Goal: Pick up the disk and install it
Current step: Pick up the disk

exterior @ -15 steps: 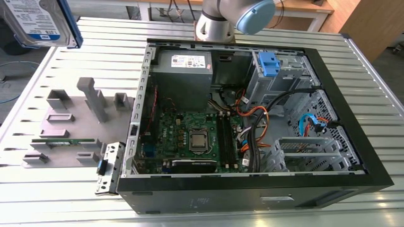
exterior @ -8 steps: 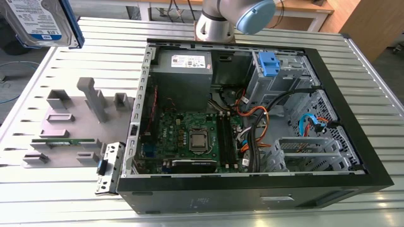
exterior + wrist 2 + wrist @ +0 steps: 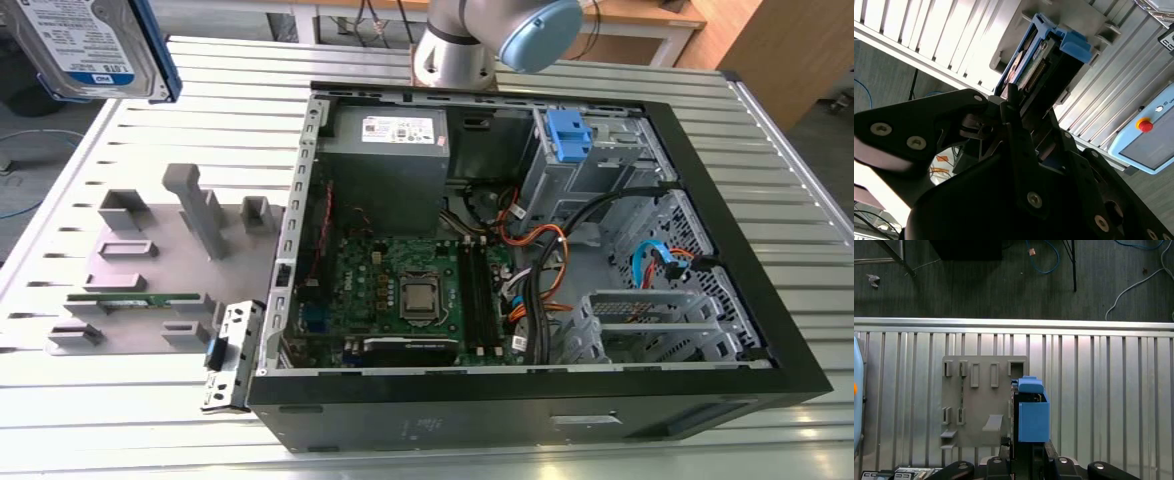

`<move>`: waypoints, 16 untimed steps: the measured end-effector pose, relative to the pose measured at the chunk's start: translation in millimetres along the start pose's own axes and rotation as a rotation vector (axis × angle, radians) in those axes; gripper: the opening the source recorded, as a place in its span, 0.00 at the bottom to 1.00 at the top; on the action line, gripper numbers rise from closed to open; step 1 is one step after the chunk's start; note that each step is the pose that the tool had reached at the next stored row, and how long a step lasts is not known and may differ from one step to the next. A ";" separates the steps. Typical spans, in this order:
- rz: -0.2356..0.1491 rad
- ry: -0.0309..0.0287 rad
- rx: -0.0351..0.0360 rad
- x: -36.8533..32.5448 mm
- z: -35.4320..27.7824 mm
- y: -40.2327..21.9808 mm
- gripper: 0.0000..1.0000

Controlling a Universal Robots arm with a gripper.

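Fingers (image 3: 1016, 140) of the gripper (image 3: 1019, 107) squeeze the disk (image 3: 1030, 67). It hangs high over the metal table (image 3: 1104, 390), by the grey rack (image 3: 979, 410).

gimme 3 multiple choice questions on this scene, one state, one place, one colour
1. The computer case is: A open, B closed, C upside down.
2. The disk is: A in the claw, B inside the computer case, C flat on the grey fixture plate.
3. The disk's carrier is: A red, B blue, C green.
Answers: 1 A, the motherboard shows inside; 2 A, the claw clamps it edge-on, clear of the plate; 3 B, blue plastic in both wrist views.
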State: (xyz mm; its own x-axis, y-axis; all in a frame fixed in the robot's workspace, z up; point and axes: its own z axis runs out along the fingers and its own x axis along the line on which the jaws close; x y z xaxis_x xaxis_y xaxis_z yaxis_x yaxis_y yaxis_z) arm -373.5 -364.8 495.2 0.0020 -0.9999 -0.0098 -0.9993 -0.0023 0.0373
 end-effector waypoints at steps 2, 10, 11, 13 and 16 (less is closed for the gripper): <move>0.000 0.0000 0.0000 0.0 -0.1 -0.7 0.35; 0.000 0.0000 0.0000 0.0 -0.1 -3.2 0.35; 0.000 0.0000 0.0000 0.0 -0.1 -3.5 0.35; 0.000 0.0000 -0.0001 0.0 -0.2 -4.2 0.35; 0.000 0.0001 0.0000 0.0 -0.2 -5.5 0.35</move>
State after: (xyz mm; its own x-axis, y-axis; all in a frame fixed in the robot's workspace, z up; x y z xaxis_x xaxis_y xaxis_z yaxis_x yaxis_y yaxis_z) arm -368.0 -364.8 495.3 0.0020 -1.0000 -0.0098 -0.9993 -0.0023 0.0373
